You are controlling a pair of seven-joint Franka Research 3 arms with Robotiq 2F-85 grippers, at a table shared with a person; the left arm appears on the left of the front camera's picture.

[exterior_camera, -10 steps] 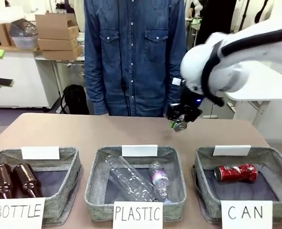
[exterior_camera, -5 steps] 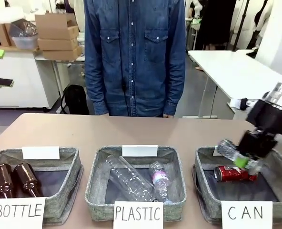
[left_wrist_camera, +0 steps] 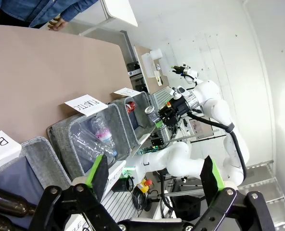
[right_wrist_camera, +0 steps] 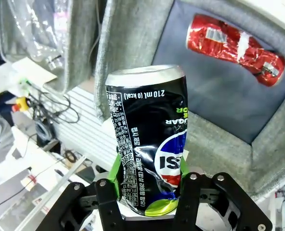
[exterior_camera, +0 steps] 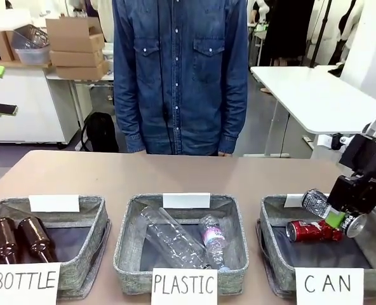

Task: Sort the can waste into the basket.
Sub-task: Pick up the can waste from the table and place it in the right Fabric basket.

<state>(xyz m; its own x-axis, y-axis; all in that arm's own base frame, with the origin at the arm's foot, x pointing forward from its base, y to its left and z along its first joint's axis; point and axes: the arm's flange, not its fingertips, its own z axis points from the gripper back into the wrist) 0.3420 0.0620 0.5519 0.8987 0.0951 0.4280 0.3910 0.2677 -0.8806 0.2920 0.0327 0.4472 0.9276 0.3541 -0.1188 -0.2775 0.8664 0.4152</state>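
**Bottles binned, boxes behind**

Two brown glass bottles (exterior_camera: 20, 239) lie in the basket signed "BOTTLE" (exterior_camera: 99, 219). Clear plastic bottles (exterior_camera: 181, 240) lie in the middle basket signed "PLASTIC" (exterior_camera: 126, 235). A person in a denim shirt (exterior_camera: 178, 73) stands beyond the table (exterior_camera: 175, 175); cardboard boxes (exterior_camera: 77, 47) sit stacked behind.

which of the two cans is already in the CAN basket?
The red dented can, lying on its side on the basket's dark lining. The dark can sits between the right end effector's pads, above the basket.
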